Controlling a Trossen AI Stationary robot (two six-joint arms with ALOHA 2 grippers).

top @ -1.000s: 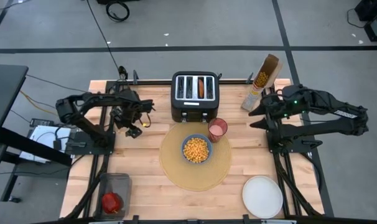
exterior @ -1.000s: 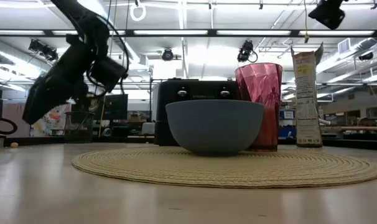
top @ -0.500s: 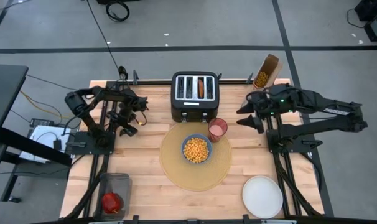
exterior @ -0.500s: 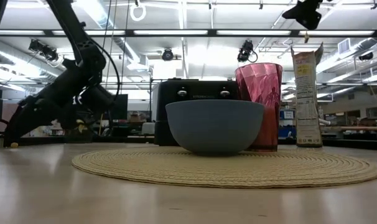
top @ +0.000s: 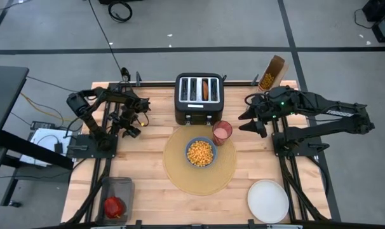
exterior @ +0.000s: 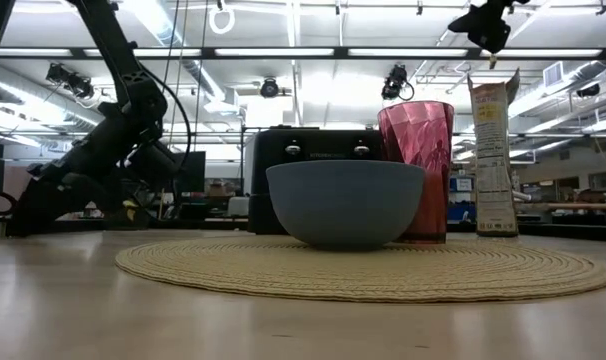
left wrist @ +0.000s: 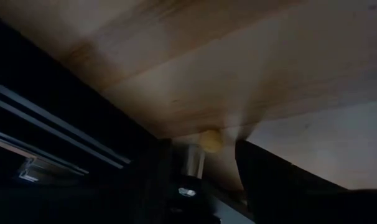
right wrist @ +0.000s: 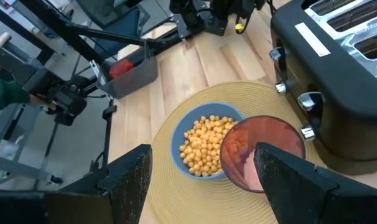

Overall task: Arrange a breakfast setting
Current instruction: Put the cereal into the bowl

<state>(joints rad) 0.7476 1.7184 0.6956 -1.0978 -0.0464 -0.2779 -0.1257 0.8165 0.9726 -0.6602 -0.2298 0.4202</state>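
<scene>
A blue bowl (top: pixel 201 152) of yellow cereal and a pink cup (top: pixel 222 132) stand on the round tan placemat (top: pixel 180 175). A white plate (top: pixel 268 200) lies at the near right. A red apple (top: pixel 114 207) sits in a clear bin at the near left. The bagel (top: pixel 206 89) sticks up from a toaster slot. My left gripper (left wrist: pixel 207 155) is down at the table's left, open, its fingers on either side of a small yellow ball (left wrist: pixel 210 140). My right gripper (top: pixel 244 114) hangs open, high above the table, right of the cup. My left gripper slants down onto the table top with the yellow ball (left wrist: pixel 210 140) between its fingertips. A gap shows on both sides of the ball, and I cannot tell whether either finger touches it.
A black toaster (top: pixel 199 97) stands at the far middle, and an open cereal box (top: pixel 273 72) stands at the far right. The clear bin (top: pixel 116 197) sits by the near left edge. Bare wood lies between the placemat and the plate.
My left gripper has come down from above the table to the table top at the left and now stands over the yellow ball. My right gripper has moved toward the table's left, nearer the cup and toaster, staying high.
</scene>
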